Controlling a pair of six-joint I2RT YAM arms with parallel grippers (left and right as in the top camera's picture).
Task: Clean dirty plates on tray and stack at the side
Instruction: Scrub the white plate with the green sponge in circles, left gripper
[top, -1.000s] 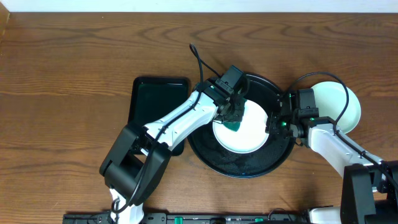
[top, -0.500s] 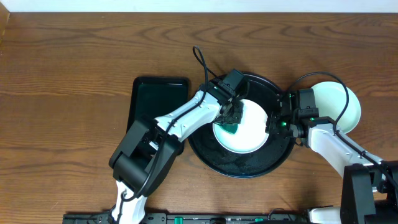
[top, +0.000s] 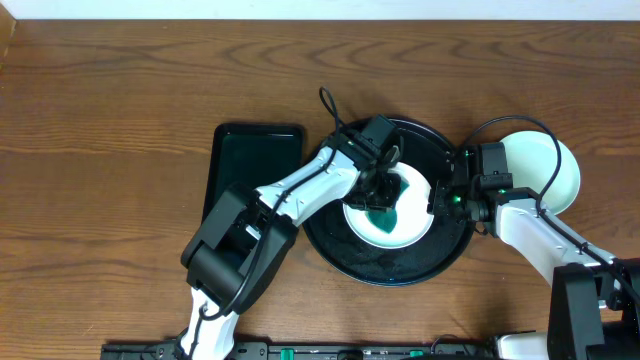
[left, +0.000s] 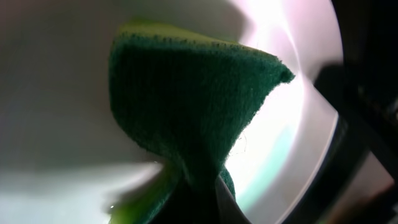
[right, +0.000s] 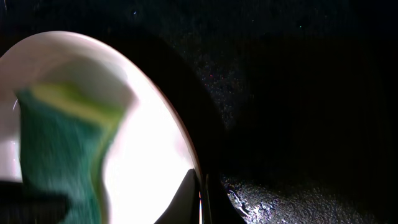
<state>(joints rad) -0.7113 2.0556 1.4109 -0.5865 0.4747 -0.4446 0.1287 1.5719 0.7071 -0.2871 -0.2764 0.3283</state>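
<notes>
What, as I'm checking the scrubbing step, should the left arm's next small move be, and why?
Probably sweep the green scouring sponge, clamped in the left gripper, across the white round plate: it rests on the plate, whose rim the right gripper pinches, in the round glossy black tray.

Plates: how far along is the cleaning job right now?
Done: a white side plate sits off the tray. In hand: left gripper holds a sponge on the tray plate; right gripper pinches its rim. Left: finish, then stack it.
</notes>
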